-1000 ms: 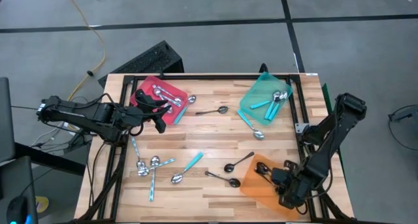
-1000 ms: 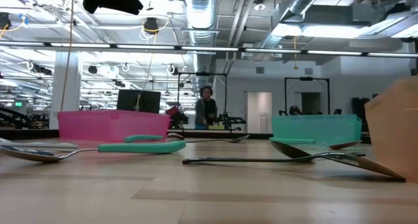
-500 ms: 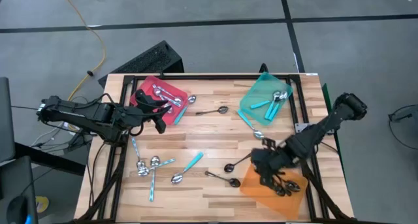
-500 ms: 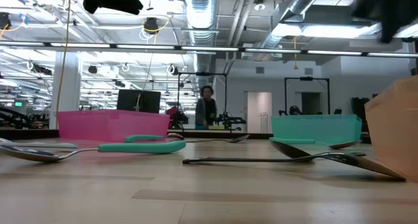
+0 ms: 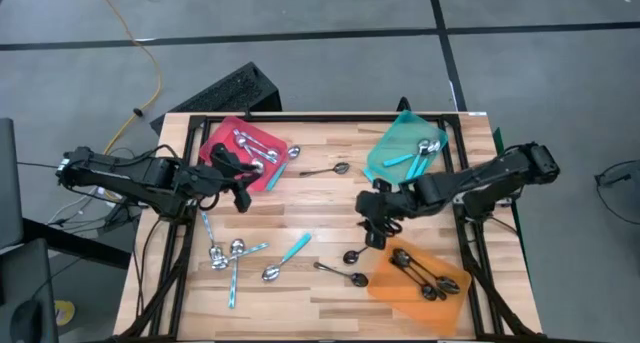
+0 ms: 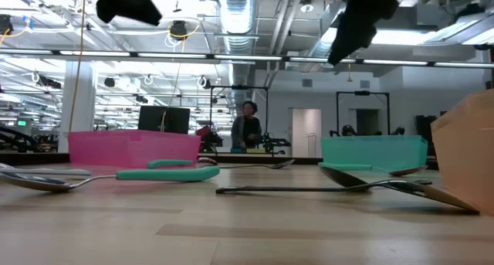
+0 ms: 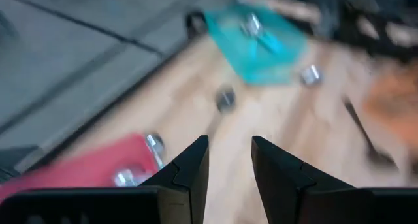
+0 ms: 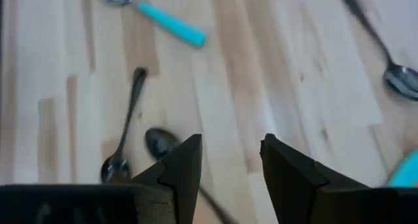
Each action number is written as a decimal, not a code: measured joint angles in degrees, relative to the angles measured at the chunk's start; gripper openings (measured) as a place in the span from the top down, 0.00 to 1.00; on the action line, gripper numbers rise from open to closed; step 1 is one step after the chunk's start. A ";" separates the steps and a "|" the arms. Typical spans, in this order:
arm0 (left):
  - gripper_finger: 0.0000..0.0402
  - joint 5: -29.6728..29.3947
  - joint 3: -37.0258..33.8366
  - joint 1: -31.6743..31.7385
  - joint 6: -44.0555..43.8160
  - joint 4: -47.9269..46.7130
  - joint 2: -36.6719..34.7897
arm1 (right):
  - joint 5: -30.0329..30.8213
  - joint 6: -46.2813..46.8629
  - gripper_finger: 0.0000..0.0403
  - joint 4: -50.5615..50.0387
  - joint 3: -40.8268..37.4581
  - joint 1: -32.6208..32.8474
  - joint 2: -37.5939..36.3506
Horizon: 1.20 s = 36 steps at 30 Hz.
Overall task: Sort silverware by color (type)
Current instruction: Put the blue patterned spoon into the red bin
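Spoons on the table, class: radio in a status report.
Both claws open, empty. Right claw above black spoon. Left claw beside red tray. Nothing in the way.

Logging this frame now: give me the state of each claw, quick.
Left claw: open, empty, by the red tray.
Right claw: open, empty, above the black spoons near the orange tray.

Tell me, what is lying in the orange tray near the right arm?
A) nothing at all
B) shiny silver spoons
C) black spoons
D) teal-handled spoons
C: the high view shows only dark black spoons lying in the orange tray, while the teal-handled ones sit in the teal tray.
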 joint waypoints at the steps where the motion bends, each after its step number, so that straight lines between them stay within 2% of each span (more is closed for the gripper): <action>1: 0.75 2.57 0.00 0.00 -0.34 -1.82 0.01 | 0.00 -0.15 0.55 0.11 0.00 -0.54 0.02; 6: 0.75 12.27 0.00 -0.40 -5.52 -9.76 2.77 | 0.02 -2.42 0.55 0.24 -0.02 -2.19 -0.04; 10: 0.75 17.30 0.00 -2.31 -6.29 -9.80 7.01 | 0.03 -2.94 0.55 0.39 -0.02 -2.91 -0.06; 15: 0.75 27.58 0.00 -7.87 -4.78 -10.03 14.07 | 0.09 -3.41 0.55 0.85 -0.02 -2.91 -0.04; 17: 0.75 29.37 0.00 -10.97 -4.34 -9.98 16.56 | 0.09 -3.85 0.55 1.08 -0.02 -2.88 -0.04; 20: 0.75 29.43 0.00 -15.57 -8.51 -9.77 19.80 | 0.95 -3.98 0.55 0.98 -0.02 -2.87 -0.04; 23: 0.75 29.03 0.02 -20.29 -16.11 -9.24 22.63 | 1.18 -3.98 0.55 1.07 -0.02 -2.87 -0.04; 28: 0.75 29.39 0.00 -26.26 -36.77 -9.28 26.45 | 1.20 -3.96 0.55 1.07 -0.02 -2.78 -0.04; 36: 0.75 35.08 0.00 -32.08 -65.72 -7.93 31.83 | 1.19 -3.94 0.55 1.14 -0.02 -2.78 -0.04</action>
